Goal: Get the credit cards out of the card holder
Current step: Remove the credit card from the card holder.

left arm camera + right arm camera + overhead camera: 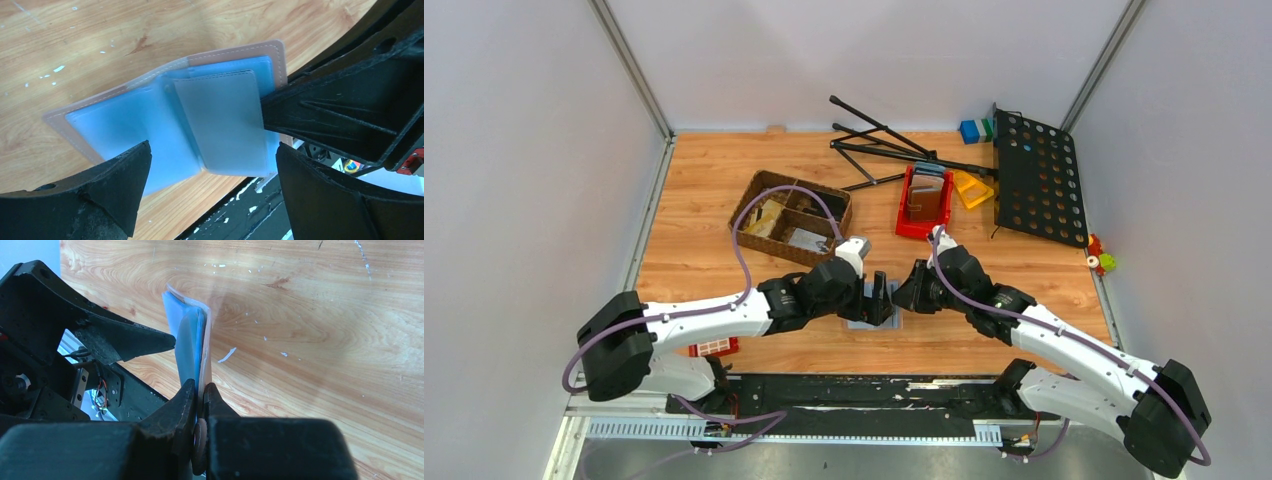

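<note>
Taupe card holder (pixel 112 125), spread open near the wooden table's (pixel 704 200) front edge, shows a grey-blue inner pocket (pixel 220 120); right gripper (pixel 201 390) pinches its edge tightly; left gripper (pixel 212 155) straddles it, wide open, empty; red bin (pixel 911 215) holds a brown wallet (pixel 927 200).

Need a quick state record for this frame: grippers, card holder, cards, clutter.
left gripper: open, fingers either side of the card holder, no contact seen
right gripper: shut on the card holder's edge
card holder: open, light inside facing the left wrist camera, over the table's near edge
credit cards: none clearly seen; black card not visible
clutter: wicker basket and red bin further back
</note>
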Controlling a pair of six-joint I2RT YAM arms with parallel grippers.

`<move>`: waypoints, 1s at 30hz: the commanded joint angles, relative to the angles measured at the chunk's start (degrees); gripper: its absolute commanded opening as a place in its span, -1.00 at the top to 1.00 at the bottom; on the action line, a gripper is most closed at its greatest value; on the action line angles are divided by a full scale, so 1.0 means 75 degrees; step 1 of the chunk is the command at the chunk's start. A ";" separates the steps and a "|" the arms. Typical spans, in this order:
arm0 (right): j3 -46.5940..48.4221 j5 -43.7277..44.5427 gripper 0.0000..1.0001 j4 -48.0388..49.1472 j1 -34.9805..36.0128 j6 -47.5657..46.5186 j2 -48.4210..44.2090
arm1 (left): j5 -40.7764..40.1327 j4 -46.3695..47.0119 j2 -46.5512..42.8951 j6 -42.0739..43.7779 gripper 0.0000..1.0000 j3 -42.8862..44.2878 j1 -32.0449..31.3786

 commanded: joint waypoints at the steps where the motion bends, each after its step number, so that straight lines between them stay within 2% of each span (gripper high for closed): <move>1: 0.0180 -0.0023 1.00 0.0401 0.0033 0.0005 0.0000 | 0.0237 0.0582 0.0085 0.0195 -1.00 0.0258 -0.0076; 5: 0.0154 -0.0122 1.00 0.0438 0.0039 0.0033 -0.0018 | -0.0171 0.0045 0.0279 0.0230 -0.95 0.0446 -0.0081; 8: 0.0175 -0.0097 1.00 0.0401 0.0033 0.0041 -0.0096 | -0.0590 -0.0553 0.0506 0.0261 -0.73 0.0606 -0.0075; 12: 0.0189 0.0131 1.00 0.0148 0.0033 0.0010 -0.0228 | -0.1080 -0.1231 0.0436 0.0230 -0.58 0.0557 -0.0062; 17: 0.0115 0.0160 1.00 0.0020 0.0024 0.0016 -0.0379 | -0.0549 -0.0935 -0.0256 0.0101 -0.57 -0.0414 0.0537; 22: -0.0115 -0.0080 1.00 0.0363 -0.0030 0.0222 -0.0756 | -0.0019 -0.0720 -0.1043 0.0077 -0.58 -0.1507 0.1442; 26: -0.0192 -0.0157 1.00 0.0423 -0.0156 0.0263 -0.1040 | 0.0811 0.0099 -0.2000 0.0090 -0.74 -0.2361 0.2013; 30: -0.0209 -0.0503 1.00 0.0526 -0.0326 0.0321 -0.1024 | 0.1741 0.0450 -0.2839 0.0106 -0.99 -0.2702 0.2337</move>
